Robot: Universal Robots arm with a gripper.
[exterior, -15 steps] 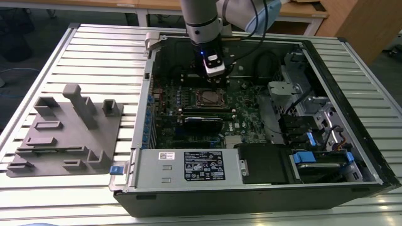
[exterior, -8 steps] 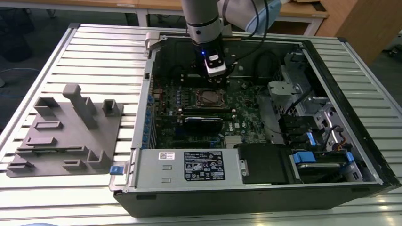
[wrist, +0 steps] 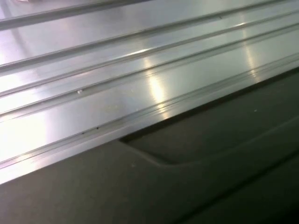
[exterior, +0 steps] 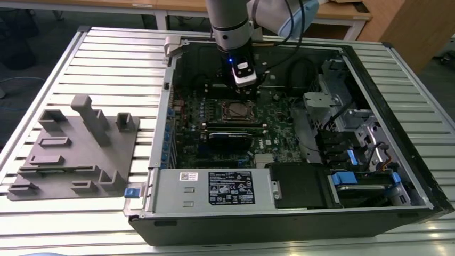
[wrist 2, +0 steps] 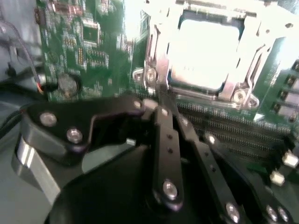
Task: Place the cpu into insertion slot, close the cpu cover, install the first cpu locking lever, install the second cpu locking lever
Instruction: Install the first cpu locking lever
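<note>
- One black computer case (exterior: 398,176), lid off, lies open on a ribbed aluminium table (exterior: 106,58); a grey moulded parts fixture (exterior: 71,154) sits on the table to the exterior view's left of it.
- One green motherboard (exterior: 192,122) inside the case carries the insertion slot (exterior: 235,110), a square silvery-rimmed socket at the board's far middle.
- One cpu (wrist 2: 201,53), a flat square chip with a pale metal top, appears already seated in that socket in the second wrist view, glaring bright under the light.
- One cpu cover (wrist 2: 247,70), a thin silvery frame plate with a cut-out middle, appears to lie down around the chip.
- One gripper (wrist 2: 161,109) of black linked metal hangs on the arm just beyond the socket's far edge in the exterior view; its fingers seem drawn close together with nothing between them.
- Fingertips sit at the socket's corner, beside a thin silvery locking lever (wrist 2: 156,70) running along one side of the frame; contact cannot be confirmed.
- Step judged in hand: lever work, with placing and cover closing seemingly done.
- Requirement judged: pressing the lever down and tucking it beneath its retaining hook without scraping the board.
</note>
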